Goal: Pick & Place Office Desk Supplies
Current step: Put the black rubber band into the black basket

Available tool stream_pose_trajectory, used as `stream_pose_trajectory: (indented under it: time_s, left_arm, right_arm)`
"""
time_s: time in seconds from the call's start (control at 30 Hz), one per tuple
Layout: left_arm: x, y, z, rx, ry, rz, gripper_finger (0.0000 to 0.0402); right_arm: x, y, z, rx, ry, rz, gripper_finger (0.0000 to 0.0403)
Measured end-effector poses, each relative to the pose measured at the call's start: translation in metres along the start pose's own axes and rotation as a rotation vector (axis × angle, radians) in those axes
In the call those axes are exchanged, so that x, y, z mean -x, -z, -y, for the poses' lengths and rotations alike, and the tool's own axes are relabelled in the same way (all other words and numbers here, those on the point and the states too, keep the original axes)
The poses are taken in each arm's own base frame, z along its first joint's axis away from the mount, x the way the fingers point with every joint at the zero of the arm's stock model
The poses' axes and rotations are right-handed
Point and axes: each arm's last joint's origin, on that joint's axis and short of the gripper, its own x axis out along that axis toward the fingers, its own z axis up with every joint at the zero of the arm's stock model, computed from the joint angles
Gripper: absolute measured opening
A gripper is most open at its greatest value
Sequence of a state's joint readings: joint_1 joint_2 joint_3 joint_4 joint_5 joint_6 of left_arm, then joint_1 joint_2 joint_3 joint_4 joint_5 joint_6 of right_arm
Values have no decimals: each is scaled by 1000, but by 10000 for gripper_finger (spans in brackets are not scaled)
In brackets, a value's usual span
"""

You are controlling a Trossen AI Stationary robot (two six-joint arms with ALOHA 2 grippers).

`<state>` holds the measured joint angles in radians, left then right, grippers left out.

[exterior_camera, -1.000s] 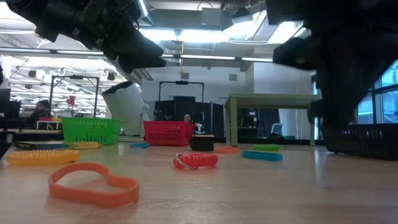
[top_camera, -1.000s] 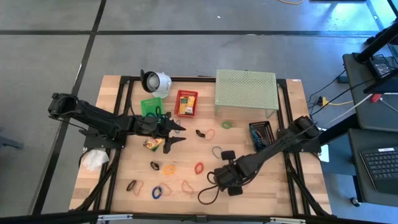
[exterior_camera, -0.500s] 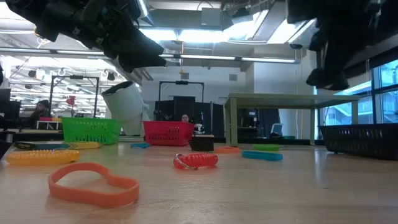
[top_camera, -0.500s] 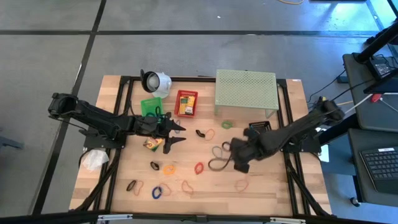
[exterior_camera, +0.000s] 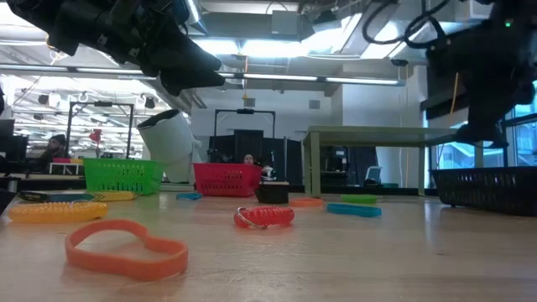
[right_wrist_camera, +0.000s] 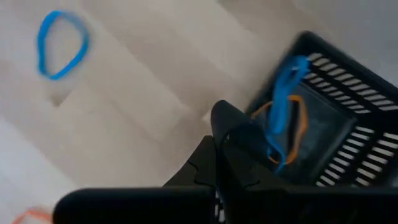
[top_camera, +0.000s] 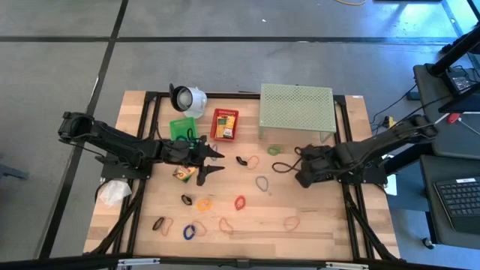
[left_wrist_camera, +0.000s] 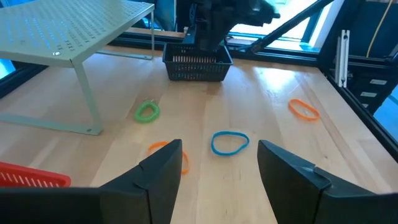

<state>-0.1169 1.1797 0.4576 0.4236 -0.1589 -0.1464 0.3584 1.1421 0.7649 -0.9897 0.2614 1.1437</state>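
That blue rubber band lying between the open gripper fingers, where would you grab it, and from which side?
Judging from its pose, from straight above. The blue rubber band lies flat on the wooden table as an open oval loop, apart from the orange bands. One finger could go inside the loop and one outside, pinching a long side of the thin strand. The left gripper stands open.

A wooden table with a black frame stands on a grey floor. Near its far edge, towards the right, sits a pale green perforated metal shelf. Near the far left corner lies a white round object with a dark opening. A green basket stands in front of it and a red basket stands between it and the shelf. A black basket sits near the right edge.
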Motion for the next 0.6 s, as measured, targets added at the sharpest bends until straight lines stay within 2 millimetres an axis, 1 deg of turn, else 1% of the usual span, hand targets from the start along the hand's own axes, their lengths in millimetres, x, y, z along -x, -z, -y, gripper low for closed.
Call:
stream_pose_trajectory:
  time_s: [0.1,0.27,0.4,0.6]
  left_arm:
    - [0,0,0,-1,0,0,203]
    - [0,0,0,-1,-4,3,203]
    - [0,0,0,-1,-4,2,203]
    - [0,0,0,0,-4,1,203]
  right_arm:
    - [0,1,8,-39,1,18,0]
    - [5,0,17,-52,28,41,0]
    - [5,0,23,-69,75,22,0]
    - [5,0,24,-98,70,-39,0]
